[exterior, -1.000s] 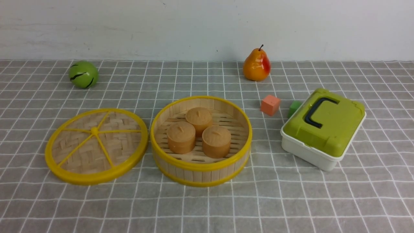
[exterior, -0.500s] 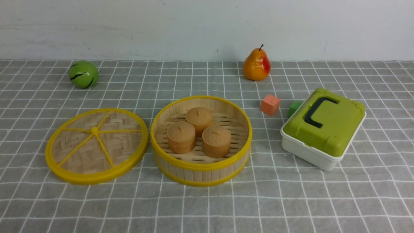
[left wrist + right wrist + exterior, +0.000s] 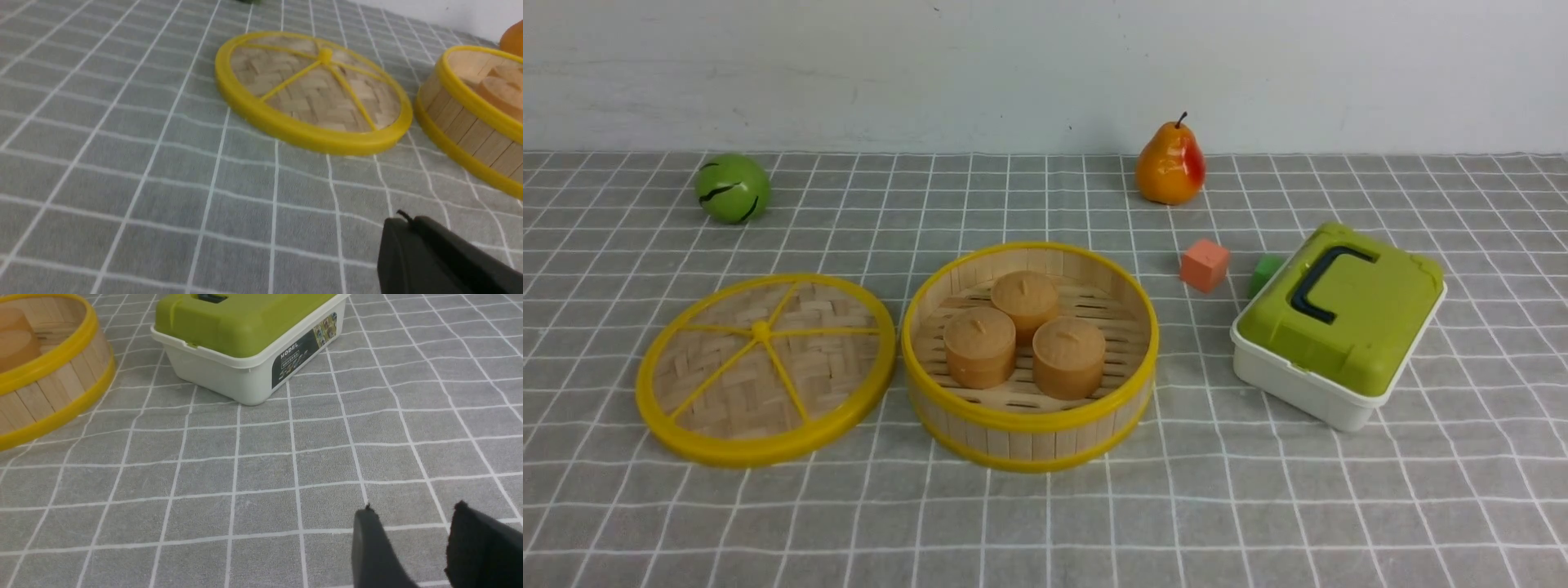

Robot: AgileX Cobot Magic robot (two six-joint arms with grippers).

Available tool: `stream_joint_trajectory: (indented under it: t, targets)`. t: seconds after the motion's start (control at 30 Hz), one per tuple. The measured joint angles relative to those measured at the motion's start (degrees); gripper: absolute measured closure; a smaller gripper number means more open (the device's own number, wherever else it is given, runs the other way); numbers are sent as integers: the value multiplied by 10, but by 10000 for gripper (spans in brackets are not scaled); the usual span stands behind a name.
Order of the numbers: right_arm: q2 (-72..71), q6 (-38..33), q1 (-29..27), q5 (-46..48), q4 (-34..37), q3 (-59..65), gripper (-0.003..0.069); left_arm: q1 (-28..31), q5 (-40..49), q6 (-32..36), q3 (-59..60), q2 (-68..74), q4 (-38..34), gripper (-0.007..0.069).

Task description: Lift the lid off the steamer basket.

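Observation:
The lid [image 3: 765,367], a flat woven bamboo disc with a yellow rim and spokes, lies flat on the cloth just left of the steamer basket [image 3: 1029,420]. That basket stands uncovered, with three brown buns [image 3: 1021,339] inside. The wrist views also catch the lid [image 3: 314,90] and the basket [image 3: 470,126] [image 3: 49,392]. My left gripper [image 3: 404,222] is shut with nothing in it, low over the cloth on the near side of the lid. My right gripper [image 3: 412,512] is open and empty, hovering over bare cloth near the white box. Neither arm shows in the front view.
A white box with a green lid [image 3: 1339,322] [image 3: 245,339] sits right of the basket. Behind it are an orange cube [image 3: 1205,265] and a green cube [image 3: 1266,272]. A pear [image 3: 1171,166] and a green ball [image 3: 732,188] stand near the back wall.

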Motion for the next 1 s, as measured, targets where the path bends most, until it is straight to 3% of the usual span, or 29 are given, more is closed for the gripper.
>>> stream_joint_trajectory:
  t: [0.47,1.0]
  targets:
    - [0,0,0,0,0,0,417,0,13,103,1,0,-40,636]
    - [0,0,0,0,0,0,418,0,14,113,1,0,-46,629]
